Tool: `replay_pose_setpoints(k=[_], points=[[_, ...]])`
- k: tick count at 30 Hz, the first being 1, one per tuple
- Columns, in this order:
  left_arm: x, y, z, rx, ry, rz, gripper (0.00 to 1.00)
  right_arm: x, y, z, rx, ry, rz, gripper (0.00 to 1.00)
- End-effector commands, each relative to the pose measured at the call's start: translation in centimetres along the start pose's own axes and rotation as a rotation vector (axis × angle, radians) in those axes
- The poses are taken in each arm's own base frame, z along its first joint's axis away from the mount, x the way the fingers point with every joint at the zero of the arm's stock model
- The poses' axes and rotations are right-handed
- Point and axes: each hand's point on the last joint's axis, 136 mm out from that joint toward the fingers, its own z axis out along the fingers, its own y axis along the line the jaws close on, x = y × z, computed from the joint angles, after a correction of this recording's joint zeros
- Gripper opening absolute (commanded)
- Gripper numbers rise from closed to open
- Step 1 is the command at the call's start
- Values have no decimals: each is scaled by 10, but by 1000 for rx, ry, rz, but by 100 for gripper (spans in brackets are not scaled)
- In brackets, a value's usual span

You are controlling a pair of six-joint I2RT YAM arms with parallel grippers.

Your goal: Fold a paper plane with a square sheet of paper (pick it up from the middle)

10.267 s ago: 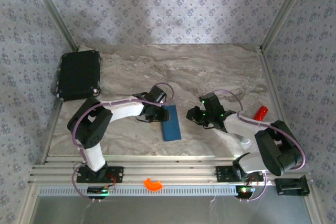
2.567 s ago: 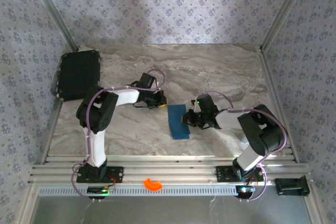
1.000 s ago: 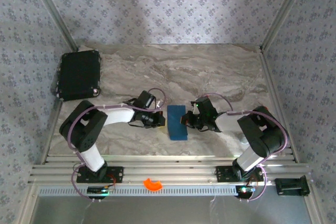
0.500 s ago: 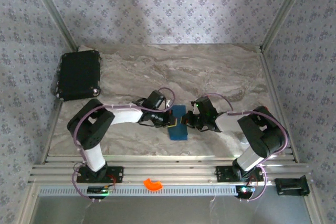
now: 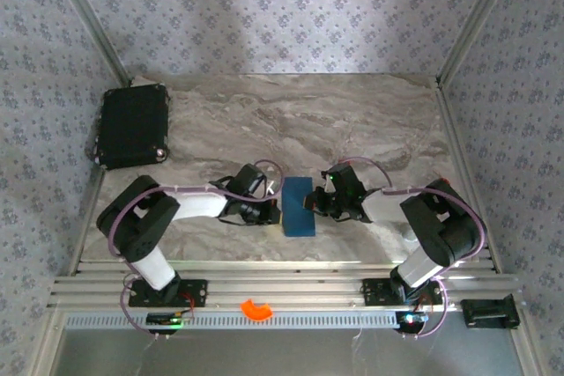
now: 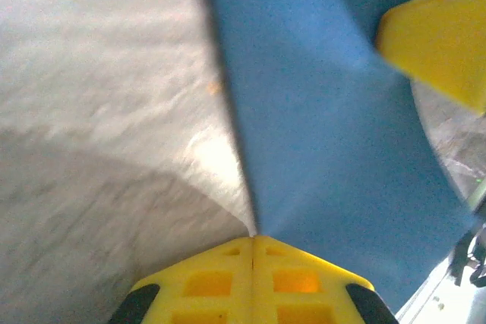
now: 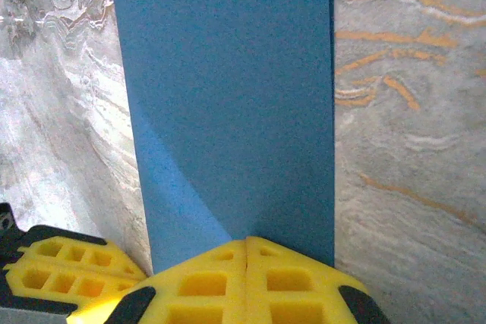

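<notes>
At the far left of the bench (image 5: pixel 308 112) lies one black case (image 5: pixel 132 125), well apart from the work; one orange curved piece (image 5: pixel 257 308) sits on the near rail; neither matters to the fold. The left pincer (image 6: pixel 253 242) has its yellow fingers pressed together, tips meeting the left edge of the square sheet of paper (image 5: pixel 298 213); whether they nip the edge or only touch it cannot be told. There is one sheet, showing as a narrow blue oblong near the middle of the bench, between the two pincers; from the right wrist its left side looks bowed up off the surface while the right side lies flat. The right pincer (image 7: pixel 247 244) is likewise closed, its tips on the sheet's face, in from the right edge; a pinch cannot be confirmed here either. The paper should be very light, limp and easily creased or torn, and likely to slide on the smooth bench; it is best taken by a thin edge or raised flap, gently.
</notes>
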Motion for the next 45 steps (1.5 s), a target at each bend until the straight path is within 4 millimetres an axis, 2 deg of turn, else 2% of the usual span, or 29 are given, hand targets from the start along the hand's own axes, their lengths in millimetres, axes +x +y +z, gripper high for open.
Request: replay_pose_setpoints(k=[1,4,6,10,13,17,23,28,31,36,41,45], points=[[-6,-11,-15,14,-42,0,4,36,-67,-5,245,83,92,1],[-24,-34,-27,67,-106,9,4,35,-67,-5,244,75,93,1],[-33,-47,-28,108,-118,12,4,35,-68,-5,243,73,96,1],[-35,-67,-11,171,-65,20,4,34,-66,-2,236,77,94,1],[-27,-68,4,170,-22,26,4,33,-64,-2,231,74,91,1],[-14,-50,19,144,22,0,4,33,-65,-2,233,75,92,1],[18,-7,29,44,88,-25,4,35,-69,-2,243,73,93,1],[41,19,25,-36,130,-9,4,34,-69,-2,236,62,99,1],[44,22,16,-61,120,10,4,35,-70,-2,239,65,100,1],[34,7,-2,-42,49,38,4,35,-69,-2,234,65,99,1],[10,-28,-20,43,-42,56,4,34,-68,-2,235,64,98,1],[-6,-52,-21,127,-70,42,4,34,-68,-2,233,64,96,1]])
